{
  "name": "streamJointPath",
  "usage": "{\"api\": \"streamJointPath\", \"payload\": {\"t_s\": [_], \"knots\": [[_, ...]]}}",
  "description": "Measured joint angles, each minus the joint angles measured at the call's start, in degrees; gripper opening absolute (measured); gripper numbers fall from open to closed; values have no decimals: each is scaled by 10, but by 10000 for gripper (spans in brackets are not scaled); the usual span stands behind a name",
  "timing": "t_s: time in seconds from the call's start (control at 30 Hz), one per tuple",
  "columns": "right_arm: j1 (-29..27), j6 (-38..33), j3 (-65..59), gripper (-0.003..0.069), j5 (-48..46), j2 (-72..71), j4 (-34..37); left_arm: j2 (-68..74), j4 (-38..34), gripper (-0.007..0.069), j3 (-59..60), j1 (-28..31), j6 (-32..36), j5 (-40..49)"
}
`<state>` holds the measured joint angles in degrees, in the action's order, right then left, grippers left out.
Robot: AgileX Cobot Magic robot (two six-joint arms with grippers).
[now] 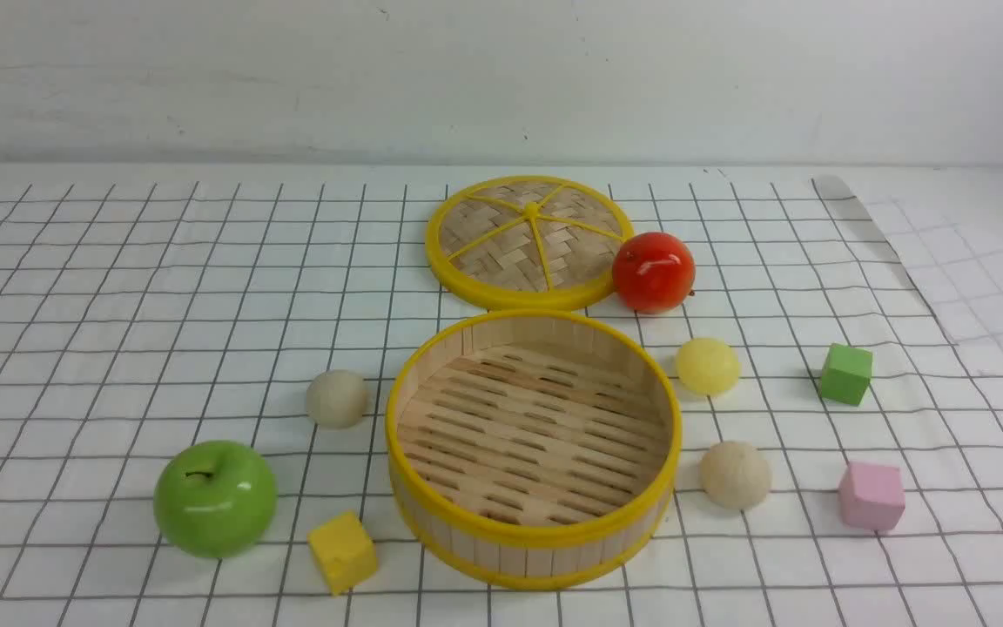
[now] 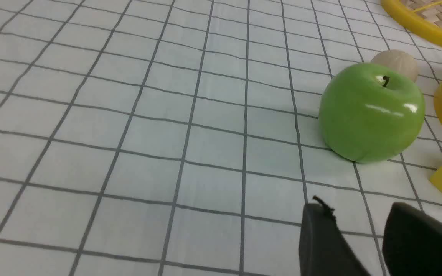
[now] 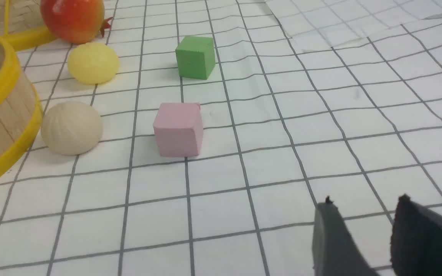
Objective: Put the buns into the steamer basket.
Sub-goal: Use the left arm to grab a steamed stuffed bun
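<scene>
The steamer basket [image 1: 533,533] stands empty at the middle front of the table. One cream bun [image 1: 337,398] lies left of it, a second cream bun [image 1: 735,474] lies at its right, and the pale yellow bun [image 1: 707,366] sits behind that one. Neither arm shows in the front view. My left gripper [image 2: 359,209] hangs open over bare cloth, short of the green apple [image 2: 370,113], with the left bun [image 2: 395,63] peeking out behind it. My right gripper [image 3: 363,203] is open too, apart from the cream bun [image 3: 71,127] and the yellow bun [image 3: 93,63].
The flat woven lid [image 1: 529,241] lies behind the basket with a red fruit [image 1: 653,272] at its right edge. A green apple [image 1: 215,497] and a yellow cube [image 1: 341,551] sit front left. A green cube [image 1: 844,374] and a pink cube [image 1: 871,495] sit right.
</scene>
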<state>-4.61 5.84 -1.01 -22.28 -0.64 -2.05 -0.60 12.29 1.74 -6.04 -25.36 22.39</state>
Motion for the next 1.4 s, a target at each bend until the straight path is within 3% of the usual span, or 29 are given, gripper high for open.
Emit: {"api": "streamJointPath", "payload": {"t_s": [1.13, 1.3, 1.4], "knots": [[0, 0, 0, 239, 0, 0, 0, 0, 6, 238, 0, 0, 0, -1], [0, 0, 0, 239, 0, 0, 0, 0, 12, 238, 0, 0, 0, -53], [0, 0, 0, 239, 0, 0, 0, 0, 3, 238, 0, 0, -22, -166]]}}
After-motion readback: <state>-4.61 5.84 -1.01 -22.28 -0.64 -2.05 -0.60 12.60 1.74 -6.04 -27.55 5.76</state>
